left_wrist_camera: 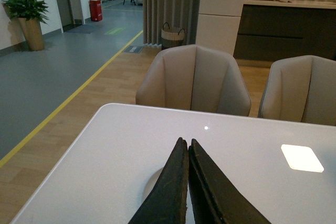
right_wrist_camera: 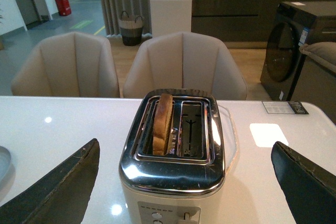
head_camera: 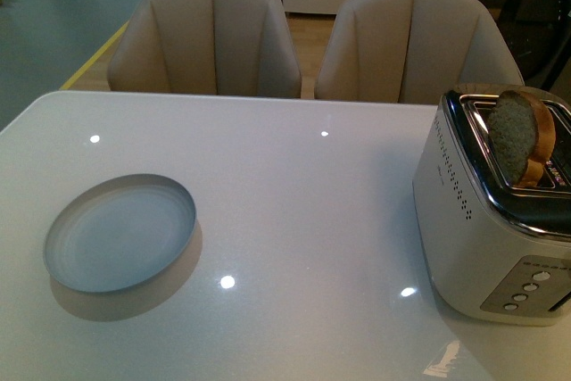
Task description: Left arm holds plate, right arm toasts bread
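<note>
One tan-crusted bread slice (head_camera: pixel 523 136) upright in left slot of one silver two-slot toaster (head_camera: pixel 486 220); one pale blue-grey round plate (head_camera: pixel 120 234) well left of toaster on white counter (head_camera: pixel 303 211). Left jaws (left_wrist_camera: pixel 188 145) clenched, empty; right jaws (right_wrist_camera: pixel 184 182) released wide.

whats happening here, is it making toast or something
Nothing is being held right now. A slice of bread stands in one slot of the toaster, sticking up above it. The plate sits empty on the white table. The left gripper is shut above the table; the right gripper is open, facing the toaster.
</note>
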Robot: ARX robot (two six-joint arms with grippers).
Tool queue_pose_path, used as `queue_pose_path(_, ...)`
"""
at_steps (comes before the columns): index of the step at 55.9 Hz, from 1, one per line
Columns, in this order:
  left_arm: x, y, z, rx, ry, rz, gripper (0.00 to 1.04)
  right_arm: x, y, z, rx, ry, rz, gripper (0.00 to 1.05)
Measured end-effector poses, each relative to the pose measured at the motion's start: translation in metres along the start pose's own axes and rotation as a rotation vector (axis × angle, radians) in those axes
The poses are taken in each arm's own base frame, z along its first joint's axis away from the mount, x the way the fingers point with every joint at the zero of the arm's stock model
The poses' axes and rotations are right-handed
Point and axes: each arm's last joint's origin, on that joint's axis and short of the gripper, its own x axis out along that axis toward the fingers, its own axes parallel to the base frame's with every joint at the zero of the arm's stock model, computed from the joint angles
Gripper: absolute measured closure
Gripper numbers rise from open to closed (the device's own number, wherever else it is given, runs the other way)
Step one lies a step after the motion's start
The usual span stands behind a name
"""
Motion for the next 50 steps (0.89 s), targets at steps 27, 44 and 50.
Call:
queue_pose_path(27,-0.019,0.0,-0.004,0.001,0.026,0.0,1.02,0.0,0.0,0.0,0.0,0.0,0.0,0.09)
queue_pose_path(44,-0.022,0.0,-0.003,0.001,0.005,0.0,1.02,0.0,0.0,0.0,0.0,0.0,0.0,0.09)
queue_pose_path(50,-0.022,0.0,-0.003,0.001,0.005,0.0,1.02,0.0,0.0,0.0,0.0,0.0,0.0,0.09)
